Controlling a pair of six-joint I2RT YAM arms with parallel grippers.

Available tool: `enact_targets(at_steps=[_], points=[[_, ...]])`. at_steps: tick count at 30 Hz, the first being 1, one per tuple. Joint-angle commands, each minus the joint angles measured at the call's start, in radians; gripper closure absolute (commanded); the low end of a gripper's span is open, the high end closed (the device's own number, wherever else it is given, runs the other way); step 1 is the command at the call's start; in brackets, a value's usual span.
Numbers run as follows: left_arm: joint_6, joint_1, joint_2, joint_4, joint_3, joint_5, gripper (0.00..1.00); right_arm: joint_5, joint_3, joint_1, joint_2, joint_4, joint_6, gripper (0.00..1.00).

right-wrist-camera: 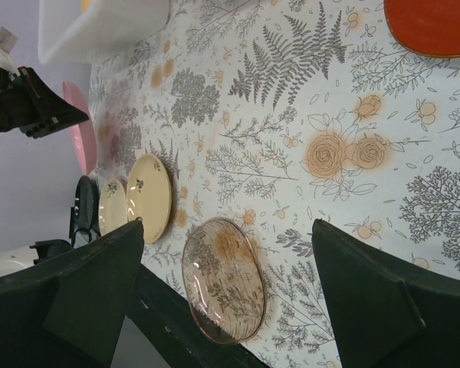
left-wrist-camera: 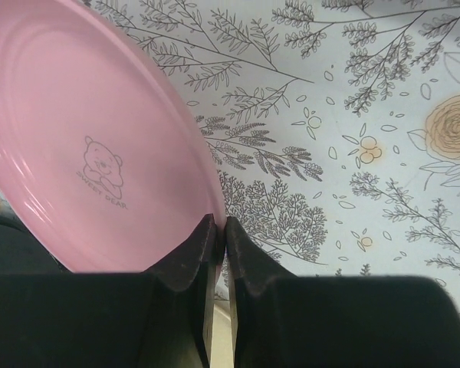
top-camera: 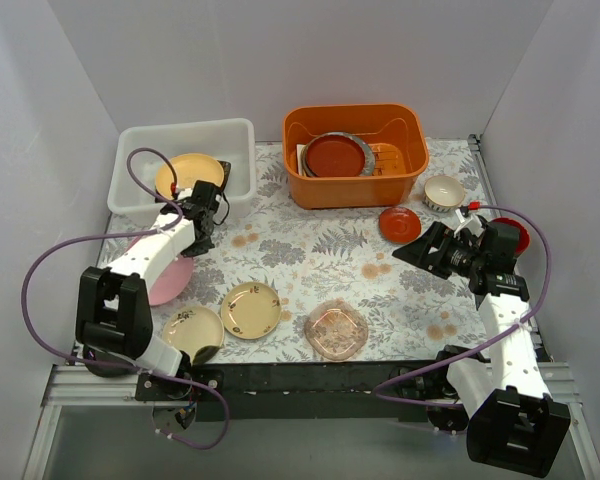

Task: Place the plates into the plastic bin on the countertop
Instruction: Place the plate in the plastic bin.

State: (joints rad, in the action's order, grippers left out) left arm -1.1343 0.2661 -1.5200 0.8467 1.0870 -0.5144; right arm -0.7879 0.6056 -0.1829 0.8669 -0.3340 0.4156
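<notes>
1. With most plates lying outside the plastic bin [top-camera: 140,140] at the upper left of the overhead frame, the one already picked up is the pink plate [left-wrist-camera: 92,138], which fills the left half of the left wrist view and is the dish nearest that arm. Doing it well likely means keeping the fingers shut on the rim they already pinch. The plate should then rise high enough to clear the bin's near wall before it is lowered flat onto the gold plate [top-camera: 188,170] already inside.
2. The left gripper [left-wrist-camera: 219,230] has its jaws pressed together with only a sliver of a gap. The plate's rim is pinched between them, and the tips sit right at the pink plate's edge, over the countertop [top-camera: 310,250].
3. The right gripper [right-wrist-camera: 228,230] is spread wide and holds nothing. It hangs clear above the surface at the right of the overhead frame, with the clear glass plate [right-wrist-camera: 224,280] visible low in the space between its fingers.
4. Two cream plates [top-camera: 251,309] wait at lower centre of the overhead frame and a small red plate [top-camera: 399,223] lies just below the orange tub [top-camera: 355,190]
</notes>
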Motion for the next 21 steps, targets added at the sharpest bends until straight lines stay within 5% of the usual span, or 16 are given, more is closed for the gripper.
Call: enact_targets(at_steps=[1, 21], points=[[-0.015, 0.004, 0.075, 0.07, 0.08, -0.038, 1.0, -0.008, -0.006, -0.003, -0.016, 0.033, -0.001, 0.02], [0.113, 0.004, -0.043, 0.141, 0.439, -0.068, 1.0, -0.008, -0.015, -0.004, -0.02, 0.03, -0.005, 0.02]])
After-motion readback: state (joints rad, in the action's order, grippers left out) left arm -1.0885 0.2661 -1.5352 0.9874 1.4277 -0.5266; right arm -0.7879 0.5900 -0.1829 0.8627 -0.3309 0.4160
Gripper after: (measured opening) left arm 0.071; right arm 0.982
